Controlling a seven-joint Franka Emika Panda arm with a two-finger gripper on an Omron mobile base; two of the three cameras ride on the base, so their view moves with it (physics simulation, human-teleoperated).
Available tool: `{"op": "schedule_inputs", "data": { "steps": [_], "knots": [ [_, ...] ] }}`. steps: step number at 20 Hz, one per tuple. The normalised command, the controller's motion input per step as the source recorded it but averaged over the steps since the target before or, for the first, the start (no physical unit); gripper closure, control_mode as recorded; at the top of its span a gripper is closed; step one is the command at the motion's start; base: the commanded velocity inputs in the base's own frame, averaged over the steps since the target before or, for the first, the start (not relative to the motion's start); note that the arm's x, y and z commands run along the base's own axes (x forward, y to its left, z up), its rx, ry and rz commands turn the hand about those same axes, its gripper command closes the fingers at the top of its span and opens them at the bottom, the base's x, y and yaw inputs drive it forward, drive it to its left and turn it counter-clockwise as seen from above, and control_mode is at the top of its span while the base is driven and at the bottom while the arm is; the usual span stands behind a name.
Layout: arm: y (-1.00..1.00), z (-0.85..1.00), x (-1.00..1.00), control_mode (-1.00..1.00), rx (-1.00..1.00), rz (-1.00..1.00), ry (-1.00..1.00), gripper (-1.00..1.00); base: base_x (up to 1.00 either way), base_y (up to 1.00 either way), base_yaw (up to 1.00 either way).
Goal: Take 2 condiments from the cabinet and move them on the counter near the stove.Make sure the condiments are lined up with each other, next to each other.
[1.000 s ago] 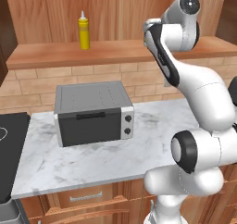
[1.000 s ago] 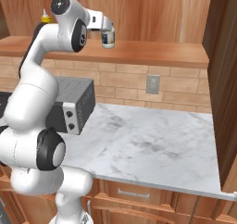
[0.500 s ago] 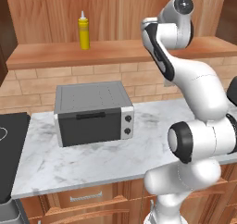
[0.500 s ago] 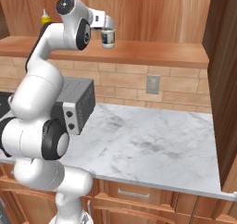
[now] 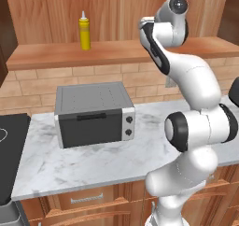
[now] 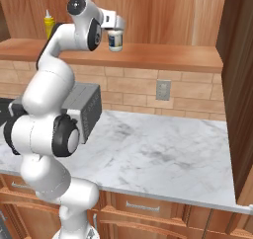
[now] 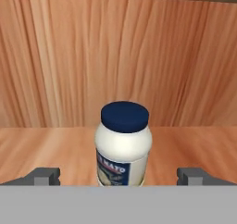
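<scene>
Arm has swung slightly; gripper [image 7: 118, 177] spread wide around white jar [image 7: 123, 144], seemingly untouched.

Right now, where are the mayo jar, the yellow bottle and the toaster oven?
mayo jar [image 7: 124, 146], hand view, white body.
yellow squeeze bottle [image 5: 84, 33], left base view, body.
grey toaster oven [image 5: 91, 127], left base view, dark door.

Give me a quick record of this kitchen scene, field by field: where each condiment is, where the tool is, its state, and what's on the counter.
short white jar with dark blue lid: upright on the wooden cabinet shelf, between the tool's fingers
tall yellow squeeze bottle: upright on the same shelf, toward the stove side
tool: at the jar, fingers wide on either side, not touching it
white marble counter: carries a grey toaster oven
black glass cooktop: at the counter's end beyond the toaster oven
condiments moved: none yet
</scene>
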Motion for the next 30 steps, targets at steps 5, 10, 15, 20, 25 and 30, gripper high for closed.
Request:
{"op": "schedule_inputs", "data": {
  "steps": [5, 10, 15, 20, 25, 30],
  "knots": [
    [0.00, 0.00, 0.34, -1.00, 0.00, 0.00, 0.00, -1.00, 0.00, 0.00, 0.00],
    [0.00, 0.00, 0.32, -1.00, 0.00, 0.00, 0.00, -1.00, 0.00, 0.00, 0.00],
    [-0.01, 0.00, 0.28, -1.00, 0.00, 0.00, 0.00, -1.00, 0.00, 0.00, 0.00],
    [-0.05, 0.00, 0.21, -1.00, 0.00, 0.00, 0.00, -1.00, 0.00, 0.00, 0.00],
    [-0.07, 0.00, 0.20, -1.00, 0.00, 0.00, 0.00, -1.00, 0.00, 0.00, 0.00],
    [-0.08, 0.00, 0.22, -1.00, 0.00, 0.00, 0.00, 1.00, 0.00, 0.00, 0.00]
  ]
}}
